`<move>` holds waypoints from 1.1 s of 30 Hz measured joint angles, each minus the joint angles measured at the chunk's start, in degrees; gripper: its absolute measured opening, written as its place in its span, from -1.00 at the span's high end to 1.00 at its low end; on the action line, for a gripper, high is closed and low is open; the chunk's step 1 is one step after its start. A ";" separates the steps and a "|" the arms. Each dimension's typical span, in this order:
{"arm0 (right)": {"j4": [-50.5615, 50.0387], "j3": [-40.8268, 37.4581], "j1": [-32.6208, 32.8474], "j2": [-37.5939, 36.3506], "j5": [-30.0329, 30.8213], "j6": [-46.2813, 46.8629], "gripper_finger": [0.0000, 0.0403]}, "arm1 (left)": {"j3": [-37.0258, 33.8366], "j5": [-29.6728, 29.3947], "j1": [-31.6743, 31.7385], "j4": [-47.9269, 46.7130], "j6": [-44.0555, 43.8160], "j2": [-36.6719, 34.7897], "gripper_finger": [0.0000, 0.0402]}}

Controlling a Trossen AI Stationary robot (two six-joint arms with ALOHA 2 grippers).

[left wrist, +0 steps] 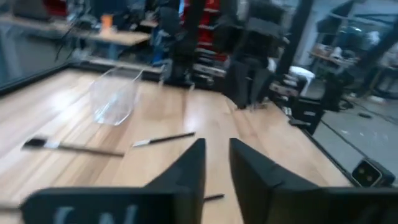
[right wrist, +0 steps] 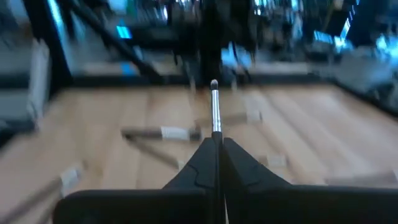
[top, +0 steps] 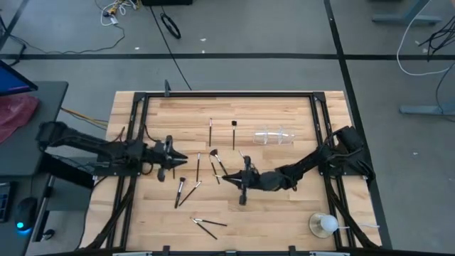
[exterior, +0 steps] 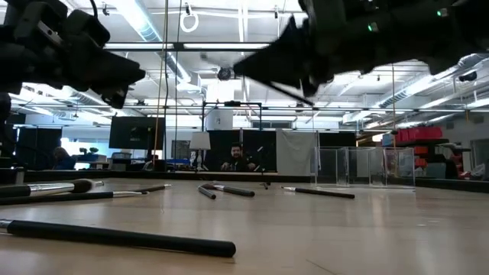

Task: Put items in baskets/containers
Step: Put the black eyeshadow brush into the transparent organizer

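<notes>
Because my right wrist picture is smeared, I can only just make out that my right gripper point(right wrist: 216, 140) has its fingers point(right wrist: 193, 168) pressed together on one thin brush point(right wrist: 215, 106), whose silver ferrule and small tip stick out past them. From above, that gripper sits near the table's centre and the pinched brush is hard to separate from the loose ones beside it.

My left gripper point(left wrist: 216, 144) hangs over the table at nine o'clock, its fingers slightly spread with nothing between them; the left wrist view shows that gap.

Looking down, I count about nine brushes point(top: 211, 130) loose on the wood: two at twelve o'clock, a cluster between my grippers, a crossed pair at eight o'clock and a few at six o'clock. Where they overlap I cannot be sure of the number.

One clear tray point(top: 274, 136) stands at two o'clock, nearly invisible from above and plainer in the left wrist and low views; I cannot tell whether anything lies in it. One round cup with a white ball point(top: 323, 225) sits at the four o'clock corner, seen only from above. Only the low view shows a person point(exterior: 237, 160) far behind the table.
</notes>
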 joint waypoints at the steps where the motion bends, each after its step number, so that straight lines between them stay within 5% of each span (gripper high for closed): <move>1: 2.90 -0.26 -0.34 0.00 -0.66 -1.00 0.98 | 0.00 0.00 -0.50 3.10 0.73 2.94 0.44; 9: 19.53 -1.05 -1.97 -0.02 -5.72 -6.28 0.98 | 1.69 -0.54 -3.87 31.55 5.82 25.68 -0.03; 18: 21.35 -0.98 -2.23 -0.07 -5.74 -7.47 0.98 | 18.35 -2.16 -6.50 42.60 12.22 46.13 -0.04; 27: 20.95 -0.96 -1.81 -0.07 -5.70 -7.93 0.98 | 24.33 -2.89 -6.58 47.91 12.01 51.33 -0.02; 33: 20.54 -0.94 -1.81 -0.07 -5.70 -8.10 0.98 | 25.03 -2.89 -6.56 47.90 11.95 51.31 0.26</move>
